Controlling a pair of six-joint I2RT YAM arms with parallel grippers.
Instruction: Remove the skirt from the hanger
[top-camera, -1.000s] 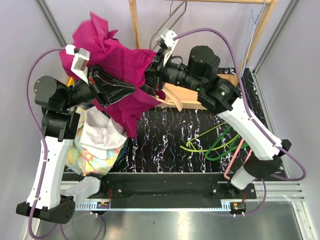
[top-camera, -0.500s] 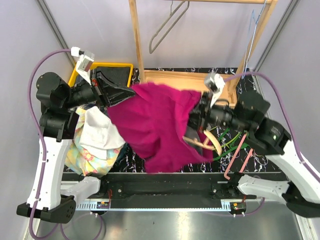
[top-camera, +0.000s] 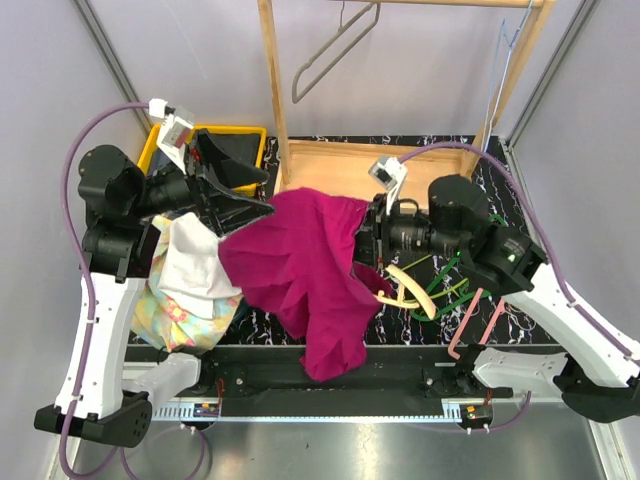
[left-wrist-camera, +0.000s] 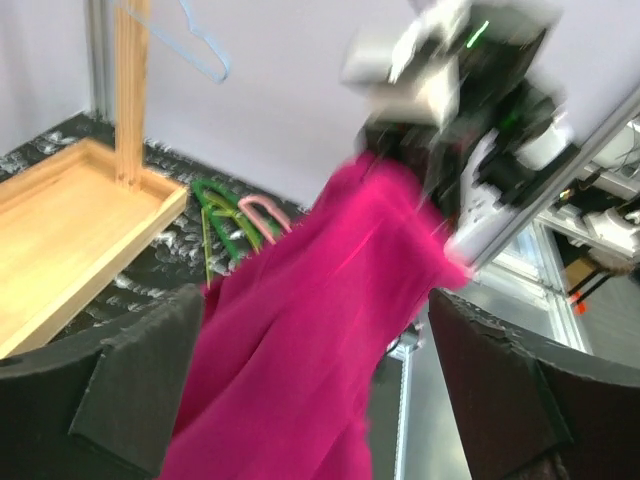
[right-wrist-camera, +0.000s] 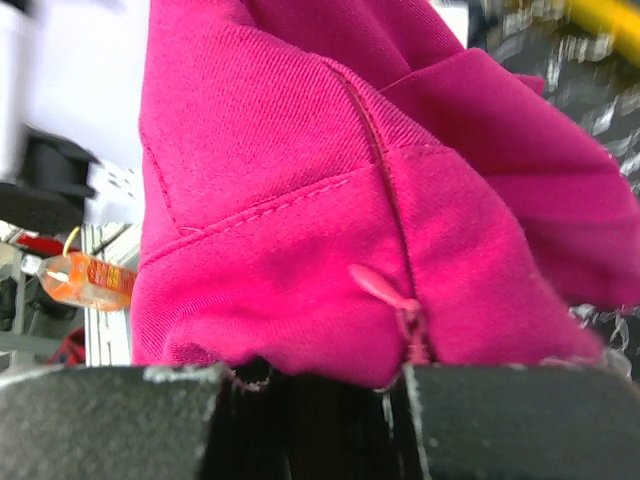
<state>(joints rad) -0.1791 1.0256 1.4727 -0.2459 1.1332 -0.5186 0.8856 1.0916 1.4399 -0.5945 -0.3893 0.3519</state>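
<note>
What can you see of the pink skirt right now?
The skirt is deep magenta woven cloth with stitched seams and a zip with a small pull tab. It hangs crumpled above the table, one edge pinched by the right fingers; the left fingers stand open either side of it.

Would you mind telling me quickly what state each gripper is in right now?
Left gripper: open, fingers wide apart, gripping nothing.
Right gripper: closed on the skirt.

Magenta skirt, black table veined white (marble-like), cream hanger, green hangers, yellow bin
</note>
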